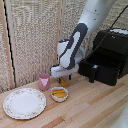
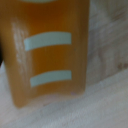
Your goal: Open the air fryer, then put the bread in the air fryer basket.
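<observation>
1. Golden-orange bread (image 2: 49,55), a smooth oblong slab with two pale bars, fills the wrist view.
2. It lies on the wooden table (image 1: 90,102), at the bowl's (image 1: 59,94) twelve o'clock.
3. Gripper (image 1: 65,78) hangs over it; jaws open.
4. Air fryer basket (image 1: 102,67) stands pulled open.

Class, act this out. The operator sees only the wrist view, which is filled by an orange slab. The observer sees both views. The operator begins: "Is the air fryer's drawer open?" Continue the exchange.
Observer: Yes. In the exterior view the air fryer basket stands pulled out of the air fryer.
Operator: The bread fills my view. Where is the gripper relative to the basket?
Observer: The gripper is low over the table, on the exterior view's left of the air fryer handle and apart from it.
Operator: What is near the gripper?
Observer: A pink cup and a white bowl sit close by.
</observation>
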Robot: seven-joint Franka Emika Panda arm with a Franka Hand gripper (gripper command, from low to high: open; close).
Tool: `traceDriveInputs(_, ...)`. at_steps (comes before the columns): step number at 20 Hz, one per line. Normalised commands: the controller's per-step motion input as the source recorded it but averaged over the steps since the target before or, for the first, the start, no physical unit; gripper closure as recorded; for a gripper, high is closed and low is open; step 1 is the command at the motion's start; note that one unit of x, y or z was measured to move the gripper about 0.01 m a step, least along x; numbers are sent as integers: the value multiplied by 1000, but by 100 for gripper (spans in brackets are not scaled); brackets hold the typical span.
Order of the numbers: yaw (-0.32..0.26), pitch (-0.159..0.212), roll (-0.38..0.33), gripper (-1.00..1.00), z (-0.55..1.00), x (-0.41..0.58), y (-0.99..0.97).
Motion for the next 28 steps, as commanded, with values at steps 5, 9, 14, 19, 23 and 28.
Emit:
traceDriveInputs(5,59,30,39,100,-162,58,0)
traceDriveInputs(9,9,57,0,100,-51,47,-18)
traceDriveInputs(14,68,9,0,100,-13,17,0)
traceDriveInputs(19,9,-44,0,100,0,1,0)
traceDriveInputs(23,1,-44,0,100,146,26,14)
traceDriveInputs(28,-93,-9,0,100,978,17,287)
